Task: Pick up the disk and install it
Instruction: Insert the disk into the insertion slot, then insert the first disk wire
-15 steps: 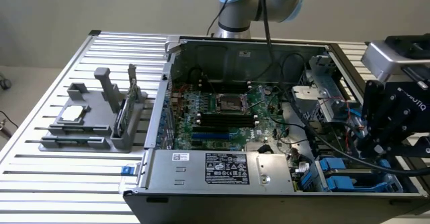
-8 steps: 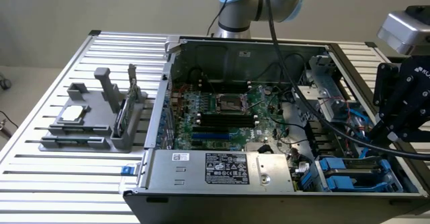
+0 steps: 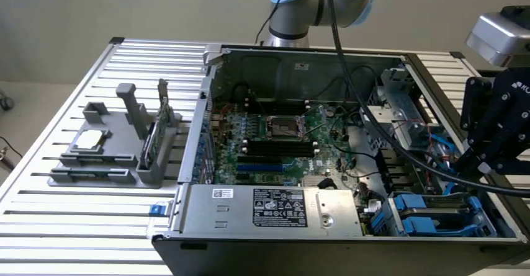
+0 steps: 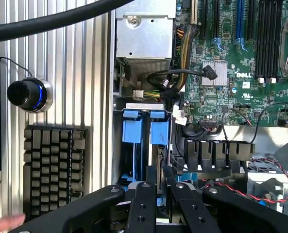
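Metal table (image 3: 49,226) is being occupied by an open computer (image 3: 290,71); at the exterior view's right, the disk (image 4: 162,165) is being pinched by the nearly closed gripper (image 4: 159,189).

The table (image 3: 49,183) was ribbed bare aluminium with a dull sheen, the case (image 3: 298,71) plain unpainted sheet metal, the stand (image 3: 116,164) matt grey plastic, the carriers (image 4: 134,131) smooth blue plastic, the board (image 3: 327,142) glossy green, and the gripper (image 4: 158,177) matt black beside a shiny rubbery cable (image 4: 46,24).
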`<state>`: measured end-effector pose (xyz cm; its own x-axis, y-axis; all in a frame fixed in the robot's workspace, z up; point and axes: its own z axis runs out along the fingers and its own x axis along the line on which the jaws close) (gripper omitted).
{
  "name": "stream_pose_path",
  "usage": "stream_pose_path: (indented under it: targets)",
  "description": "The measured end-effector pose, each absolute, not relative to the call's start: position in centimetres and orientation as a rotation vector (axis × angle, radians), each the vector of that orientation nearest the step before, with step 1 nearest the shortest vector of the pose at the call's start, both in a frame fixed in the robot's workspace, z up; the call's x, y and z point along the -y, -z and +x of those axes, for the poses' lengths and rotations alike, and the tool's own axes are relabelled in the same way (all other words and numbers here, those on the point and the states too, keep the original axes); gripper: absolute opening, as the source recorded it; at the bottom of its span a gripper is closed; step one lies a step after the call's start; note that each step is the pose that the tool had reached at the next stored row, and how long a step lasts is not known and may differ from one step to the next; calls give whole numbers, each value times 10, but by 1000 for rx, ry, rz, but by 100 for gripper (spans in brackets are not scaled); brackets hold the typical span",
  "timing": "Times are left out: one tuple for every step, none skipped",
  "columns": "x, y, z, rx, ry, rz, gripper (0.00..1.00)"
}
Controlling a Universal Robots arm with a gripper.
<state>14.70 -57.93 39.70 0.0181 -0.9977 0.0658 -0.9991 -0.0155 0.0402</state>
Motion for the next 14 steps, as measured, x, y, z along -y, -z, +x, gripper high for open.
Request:
stream_pose_path:
  targets:
    - [579, -397, 147, 2150, -29, 2187, 20]
    - [579, -397, 147, 2152, -24, 2189, 20]
    - [579, -397, 147, 2155, -19, 2192, 20]
    - [579, -397, 147, 2155, -18, 2192, 20]
    - [579, -397, 147, 2155, -18, 2192, 20]
    - [579, -397, 147, 2155, -18, 2192, 20]
    - [579, -397, 147, 2155, -18, 2192, 20]
    - [579, -397, 147, 2155, -18, 2192, 20]
    - [579, -397, 147, 2155, -18, 2192, 20]
    - [579, -397, 147, 2155, -18, 2192, 20]
    - [579, -397, 147, 2155, -18, 2192, 20]
    - [579, -397, 147, 2155, -18, 2192, 20]
    - [579, -397, 147, 2155, -18, 2192, 21]
    - [579, -397, 147, 2155, -18, 2192, 21]
